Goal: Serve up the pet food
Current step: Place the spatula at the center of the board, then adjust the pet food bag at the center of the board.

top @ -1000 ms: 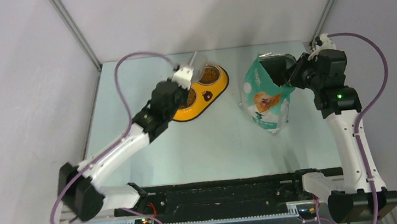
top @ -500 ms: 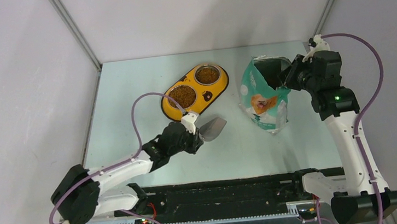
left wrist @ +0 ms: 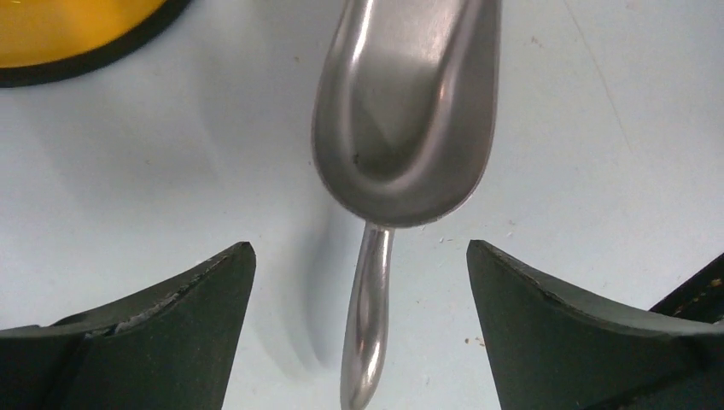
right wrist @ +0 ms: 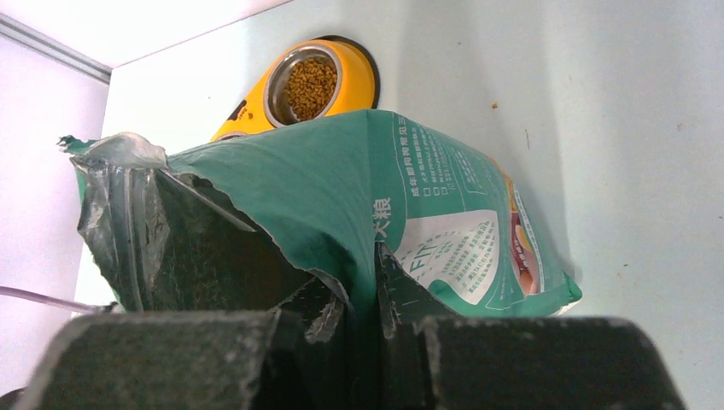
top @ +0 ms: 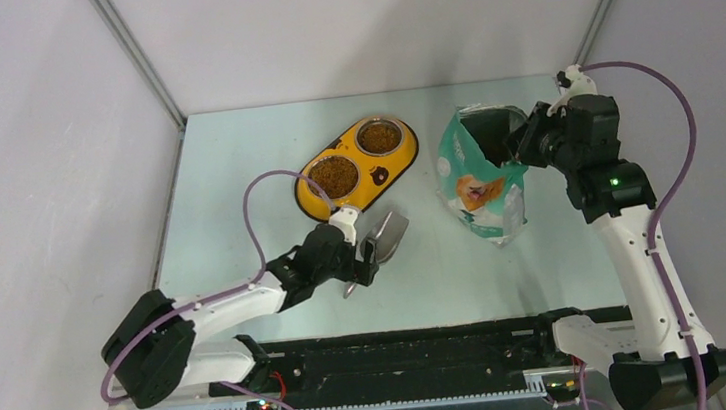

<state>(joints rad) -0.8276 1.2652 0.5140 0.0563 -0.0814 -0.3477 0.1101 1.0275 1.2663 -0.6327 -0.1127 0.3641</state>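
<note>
Brown pet food fills both steel bowls (top: pixel 336 175) (top: pixel 379 138) of the yellow feeder (top: pixel 376 176); the far bowl's pet food (right wrist: pixel 309 87) also shows in the right wrist view. The empty grey metal scoop (top: pixel 388 233) (left wrist: pixel 408 102) lies on the table just near of the feeder. My left gripper (top: pixel 363 261) (left wrist: pixel 360 248) is open, its fingers standing wide apart on either side of the scoop's handle without touching it. My right gripper (top: pixel 525 139) (right wrist: pixel 376 282) is shut on the torn top edge of the teal bag (top: pixel 482 178) (right wrist: pixel 341 179), holding its mouth open.
The feeder's yellow edge (left wrist: pixel 68 30) is at the upper left of the left wrist view. A few crumbs lie on the pale green table (top: pixel 446 277). Grey walls enclose the table at the back and on both sides.
My left arm drew back from the bowls toward the near side with the scoop, then opened and let it go onto the table. The right arm barely moved.
</note>
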